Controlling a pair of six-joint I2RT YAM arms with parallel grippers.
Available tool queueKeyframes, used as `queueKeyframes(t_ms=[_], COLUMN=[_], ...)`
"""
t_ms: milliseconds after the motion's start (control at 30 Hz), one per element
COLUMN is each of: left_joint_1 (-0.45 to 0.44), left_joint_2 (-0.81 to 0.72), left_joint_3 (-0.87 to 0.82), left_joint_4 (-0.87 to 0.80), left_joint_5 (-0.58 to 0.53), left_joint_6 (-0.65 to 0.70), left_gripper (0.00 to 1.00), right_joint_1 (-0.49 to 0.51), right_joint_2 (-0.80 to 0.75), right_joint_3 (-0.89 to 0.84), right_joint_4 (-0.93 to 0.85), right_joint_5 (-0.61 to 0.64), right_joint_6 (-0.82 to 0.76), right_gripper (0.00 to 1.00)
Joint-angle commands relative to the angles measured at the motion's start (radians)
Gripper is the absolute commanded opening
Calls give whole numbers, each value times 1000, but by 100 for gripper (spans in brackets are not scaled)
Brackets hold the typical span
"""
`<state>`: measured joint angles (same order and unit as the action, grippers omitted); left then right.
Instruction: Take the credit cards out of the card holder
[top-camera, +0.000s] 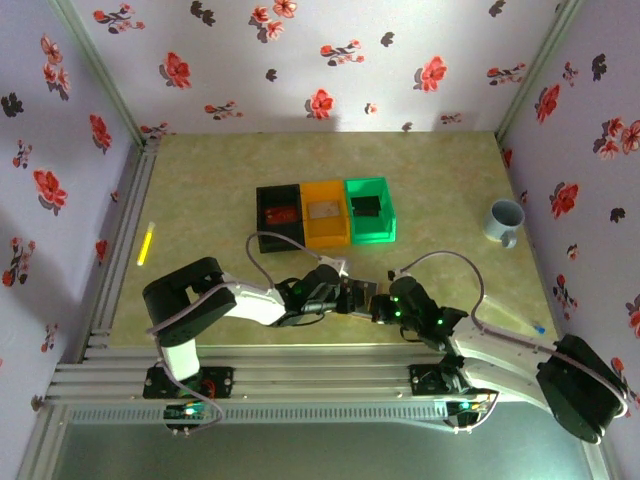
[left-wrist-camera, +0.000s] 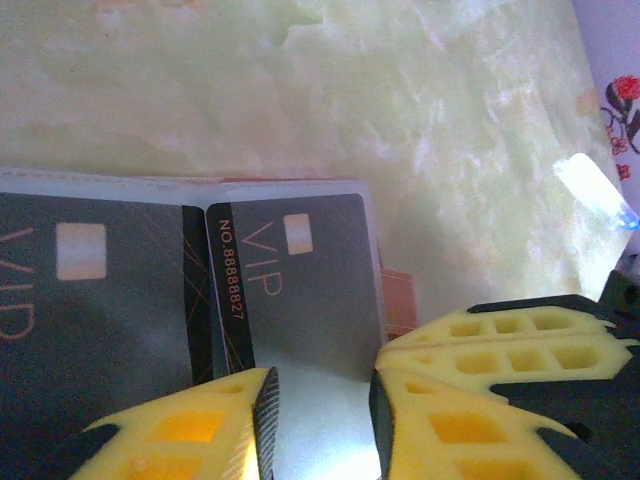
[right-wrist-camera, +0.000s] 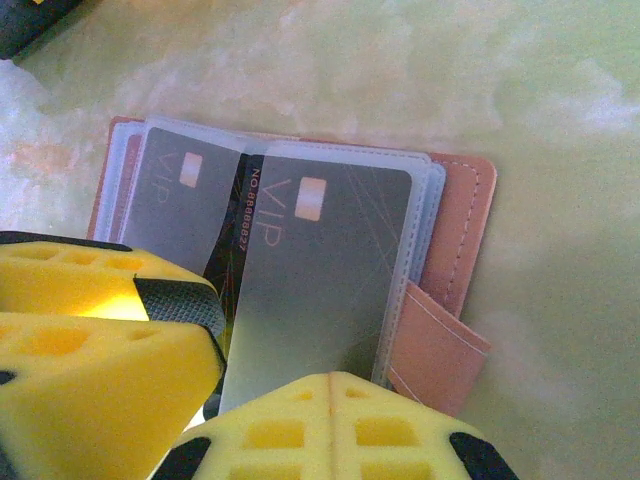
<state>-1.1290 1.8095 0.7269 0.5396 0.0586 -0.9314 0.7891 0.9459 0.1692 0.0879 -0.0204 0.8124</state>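
Card holder (right-wrist-camera: 455, 230) lies open and flat on the counter (top-camera: 200, 190), near its front edge between the two arms and well short of the black bin (top-camera: 278, 215), orange bin (top-camera: 323, 212) and green bin (top-camera: 370, 210). Its clear sleeves (right-wrist-camera: 425, 200) fan over the pinkish cover, and a dark VIP card (right-wrist-camera: 320, 270) sits in the top one. The step in hand looks like drawing that card out. The left claw (left-wrist-camera: 322, 425) hangs low over the card's near end, jaws partly apart with nothing clamped between them. The right claw (right-wrist-camera: 330, 400) is closed, tips together at the sleeve's near edge; whether it pinches the plastic or merely presses on it I cannot tell. To do this well, I judge the right claw should pin the holder so it cannot slide. The left should take the card's edge alone, not the sleeve with it, and pull flat along the sleeve so the plastic does not buckle. The right wrist view gives the pink cover, its stitched tab (right-wrist-camera: 430, 350) and how the sleeves stack. The left wrist view gives the gap between the left fingers and more of a second card (left-wrist-camera: 90, 290) in the neighbouring sleeve. The top view places everything against the bins and the mug (top-camera: 505, 220).
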Motion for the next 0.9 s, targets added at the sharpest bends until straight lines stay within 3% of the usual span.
queueKeyframes(t_ms=[0, 167, 333, 867], left_joint_1=[-9, -9, -8, -2], left_joint_2=[77, 36, -10, 6], left_joint_3=[-34, -30, 18, 168], left_joint_4=[-234, -300, -433, -597], left_joint_5=[9, -41, -94, -89], left_joint_6=[43, 47, 52, 22], left_gripper=[29, 30, 39, 41], right_joint_1=[-8, -9, -12, -14], right_joint_2=[-13, -19, -21, -33], right_joint_3=[-14, -19, -24, -33], right_joint_4=[-27, -33, -32, -25], right_joint_5=[-7, -6, -4, -10], right_joint_6=[-19, -21, -21, -25], right_gripper=[0, 0, 0, 0])
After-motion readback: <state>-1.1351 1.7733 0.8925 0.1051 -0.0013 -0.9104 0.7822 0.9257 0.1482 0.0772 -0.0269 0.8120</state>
